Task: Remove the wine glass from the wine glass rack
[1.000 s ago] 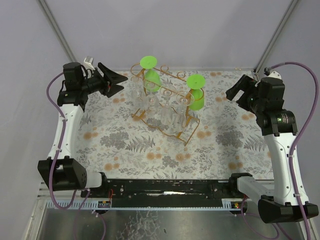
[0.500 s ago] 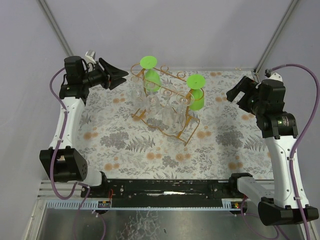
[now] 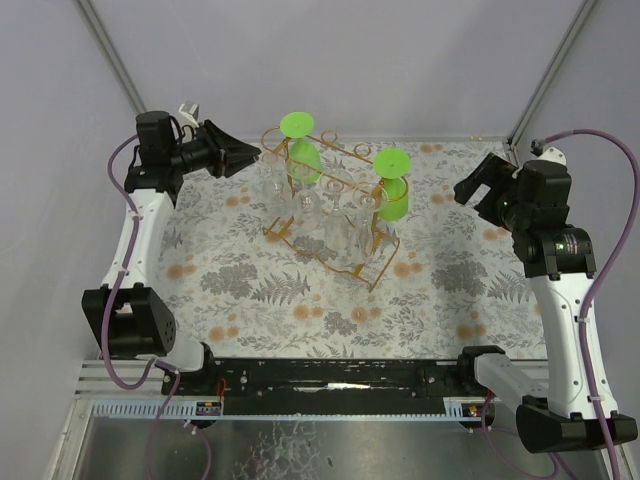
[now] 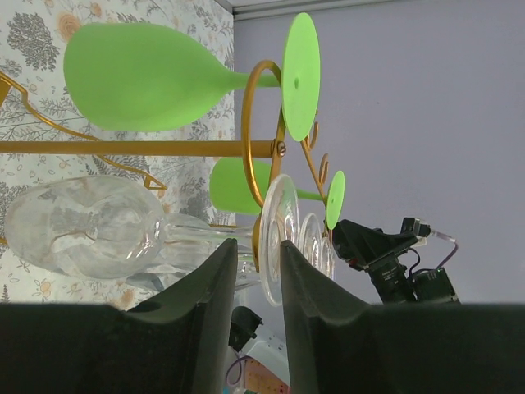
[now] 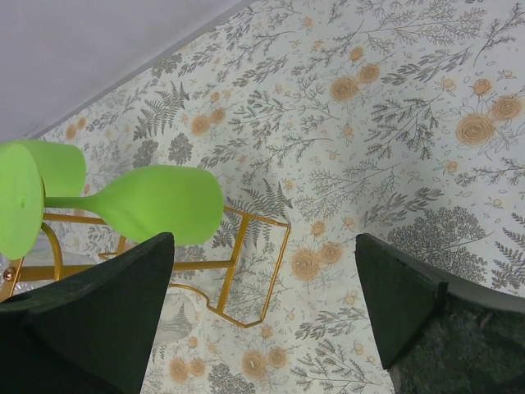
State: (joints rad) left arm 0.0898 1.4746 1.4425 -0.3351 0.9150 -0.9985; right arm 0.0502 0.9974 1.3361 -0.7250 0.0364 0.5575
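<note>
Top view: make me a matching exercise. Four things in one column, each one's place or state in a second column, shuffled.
Things:
1. left gripper
2. right gripper
3. right green glass
4. rack

Place or state:
A. fingers spread wide, off to the right of the rack
B. hangs upside down, foot on top
C. gold wire, stands on the flowered cloth
D. beside the clear glasses at the rack's left end

Pairs: 1-D, 2-A, 3-B, 4-C

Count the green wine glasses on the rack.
2. One green glass hangs at the rack's far left end, the other green glass at its right. None seems hidden.
</note>
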